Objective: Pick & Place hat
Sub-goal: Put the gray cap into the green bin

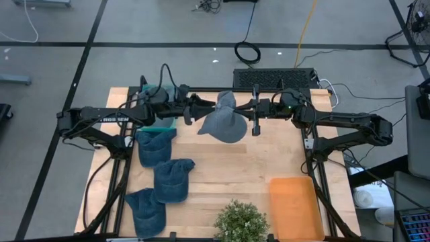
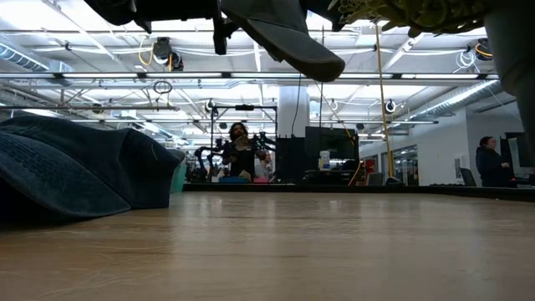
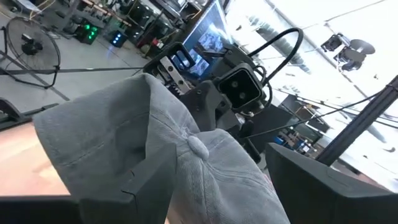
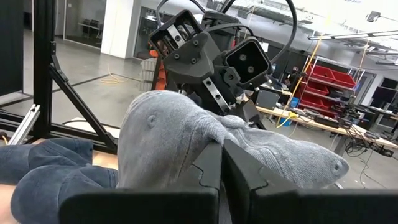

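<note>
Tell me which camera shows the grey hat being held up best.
The high view: the whole grey hat hangs between both arms above the table. Both wrist views show it close but cropped; the low view catches only its underside at the top.

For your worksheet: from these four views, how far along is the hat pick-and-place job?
Done: a grey hat is lifted off the table; the low view shows it hanging above the wood.
In hand: the right gripper is shut on its fabric, while the left gripper is open at the hat's other side.
Left: placing it; where is unclear. Three blue hats lie on the table's left side.
</note>
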Action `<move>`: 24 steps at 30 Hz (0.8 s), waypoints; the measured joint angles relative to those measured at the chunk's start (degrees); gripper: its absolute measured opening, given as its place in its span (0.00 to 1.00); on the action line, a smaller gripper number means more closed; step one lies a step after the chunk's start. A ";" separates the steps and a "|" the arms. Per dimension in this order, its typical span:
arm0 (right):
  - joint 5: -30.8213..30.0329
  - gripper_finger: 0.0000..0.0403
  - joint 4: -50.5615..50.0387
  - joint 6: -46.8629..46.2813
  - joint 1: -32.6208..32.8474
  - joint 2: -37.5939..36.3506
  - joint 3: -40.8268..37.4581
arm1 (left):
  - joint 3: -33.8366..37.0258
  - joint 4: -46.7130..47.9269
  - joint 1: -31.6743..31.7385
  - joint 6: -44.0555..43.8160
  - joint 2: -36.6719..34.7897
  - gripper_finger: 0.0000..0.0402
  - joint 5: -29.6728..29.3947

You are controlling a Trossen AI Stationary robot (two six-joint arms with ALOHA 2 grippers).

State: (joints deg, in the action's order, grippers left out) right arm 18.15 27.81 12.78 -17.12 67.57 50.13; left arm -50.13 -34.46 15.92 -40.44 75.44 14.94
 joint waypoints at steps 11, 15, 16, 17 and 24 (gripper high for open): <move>-0.02 0.00 -1.91 1.26 1.62 -0.03 1.76 | 0.02 2.71 0.44 2.64 0.02 0.64 -7.41; -1.61 0.00 -3.43 1.85 1.60 -0.02 2.32 | 0.02 1.72 -0.29 2.65 0.04 0.64 -7.32; -1.70 0.00 -3.29 1.85 1.60 -0.02 2.32 | 0.02 1.40 -0.41 2.64 0.04 0.64 -6.99; -1.64 0.00 -3.23 1.85 1.60 -0.02 2.32 | 0.02 1.25 -0.59 2.60 0.04 0.64 -6.82; -1.62 0.00 -3.21 1.85 1.62 -0.02 2.36 | 0.02 0.85 -0.79 1.06 0.04 0.64 -5.26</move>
State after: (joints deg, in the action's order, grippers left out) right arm 16.53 24.60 14.63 -15.51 67.55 52.49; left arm -50.11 -33.61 15.14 -39.38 75.48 9.68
